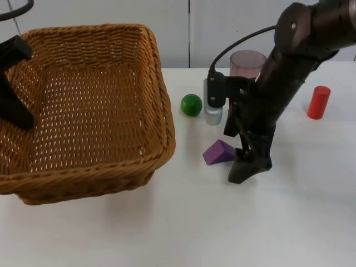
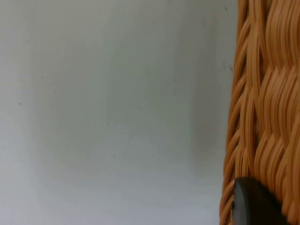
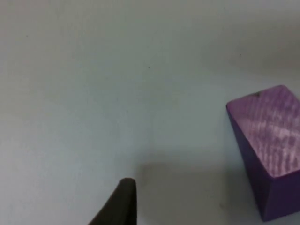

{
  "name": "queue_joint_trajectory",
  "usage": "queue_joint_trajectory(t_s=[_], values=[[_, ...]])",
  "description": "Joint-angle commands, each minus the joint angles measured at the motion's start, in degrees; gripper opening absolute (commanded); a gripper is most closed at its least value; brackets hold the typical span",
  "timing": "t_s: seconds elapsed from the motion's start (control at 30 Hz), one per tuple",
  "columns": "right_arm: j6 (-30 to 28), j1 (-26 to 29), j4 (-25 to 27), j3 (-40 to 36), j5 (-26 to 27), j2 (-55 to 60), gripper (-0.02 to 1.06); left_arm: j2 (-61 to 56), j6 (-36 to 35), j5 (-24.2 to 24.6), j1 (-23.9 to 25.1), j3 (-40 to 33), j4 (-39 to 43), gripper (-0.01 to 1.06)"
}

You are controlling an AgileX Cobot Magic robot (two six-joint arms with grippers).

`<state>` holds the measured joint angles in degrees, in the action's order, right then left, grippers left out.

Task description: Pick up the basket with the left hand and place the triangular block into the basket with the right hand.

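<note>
- White table top, matte and evenly lit, runs back to a pale grey partition wall; one vertical seam shows in the wall panels.
- Wicker basket — large, tan, roughly square with rounded corners — takes up the left part of the top view. Its weave is open enough for the white beneath to show through the floor. Its near side looks raised off the table, with a shadow beneath.
- Left gripper is at the basket's left rim. In the left wrist view a black fingertip lies against the woven rim, table surface alongside. Grip reads as closed on the rim.
- Right gripper is down at the table, just right of the triangular block. Its fingers are wide apart.
- Triangular block is purple, lying on the table between the basket's right wall and the right gripper — clear of the basket. In the right wrist view it sits on bare table beside one dark fingertip, not touching it.
- Green ball rests behind the block, near the basket's right rim.
- Translucent pinkish cup stands upright near the wall, partly hidden by the right arm.
- Red cylinder stands upright, well off to the right.
</note>
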<state>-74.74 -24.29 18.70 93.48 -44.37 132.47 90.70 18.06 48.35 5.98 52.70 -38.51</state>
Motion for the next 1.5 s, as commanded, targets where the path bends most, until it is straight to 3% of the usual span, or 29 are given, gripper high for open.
queue_joint_trajectory(t_s=[0.0,0.17,0.5,0.6,0.7,0.73,0.8,0.83,0.9,0.93,1.0,1.03,1.17,1.2,1.33,1.4,1.47], values=[[-0.8,-0.3,0.0,0.5,0.0,0.3,1.01,-0.8,-0.4,0.4,0.1,0.1,-0.7,0.0],[-0.8,-0.3,3.6,4.2,-3.7,2.4,0.99,-0.8,-0.4,0.6,0.1,0.1,0.4,0.0],[-1.1,-0.3,4.6,6.9,-6.0,3.6,0.98,-0.8,-0.4,0.7,0.1,0.1,0.6,0.0],[-0.2,-0.3,4.6,6.9,-8.2,4.3,0.89,-0.8,-0.4,0.4,0.1,0.1,0.4,0.0],[1.4,-0.3,3.4,6.9,-8.7,4.5,0.72,-0.8,-0.4,0.4,0.1,0.1,0.3,0.0],[1.4,-0.3,3.4,6.9,-8.7,4.5,0.72,-0.8,-0.4,0.4,0.1,0.1,0.3,0.0],[2.2,-0.3,3.4,6.9,-8.1,4.5,0.57,-0.8,-0.4,0.4,0.1,0.1,0.2,0.0],[3.5,-0.3,3.4,6.9,-7.6,4.5,0.42,-0.8,-0.4,0.4,0.1,0.1,0.2,0.0],[4.0,-0.3,3.4,6.9,-7.3,4.5,0.36,-0.8,-0.4,0.4,0.1,0.1,0.2,0.0],[5.7,-0.3,2.9,6.9,-6.5,4.5,0.21,-0.8,-0.4,0.4,0.1,0.1,0.2,0.0],[9.3,-0.3,1.5,6.9,-5.6,4.5,0.0,-0.8,-0.4,0.5,0.1,0.1,0.2,0.0],[9.3,-0.3,1.5,6.9,-5.6,4.5,0.0,-0.8,-0.4,0.5,0.1,0.1,0.2,0.0],[22.3,-0.2,0.9,6.9,-3.1,3.5,0.0,-0.8,-0.4,0.6,0.1,0.1,-0.3,0.0],[22.3,-0.2,0.9,6.9,-3.1,3.5,0.0,-0.8,-0.4,0.6,0.1,0.1,-0.3,0.0],[38.0,0.6,0.9,6.9,-2.2,1.3,0.0,-0.8,-0.6,0.8,0.1,0.1,-0.7,0.0],[40.9,0.7,0.8,6.9,-2.8,0.5,0.0,-0.8,-1.1,0.9,0.1,0.1,-0.7,0.0],[48.1,0.7,-1.2,6.6,-3.9,-1.8,0.0,-0.8,-1.5,1.8,0.1,0.1,-0.7,0.0]])
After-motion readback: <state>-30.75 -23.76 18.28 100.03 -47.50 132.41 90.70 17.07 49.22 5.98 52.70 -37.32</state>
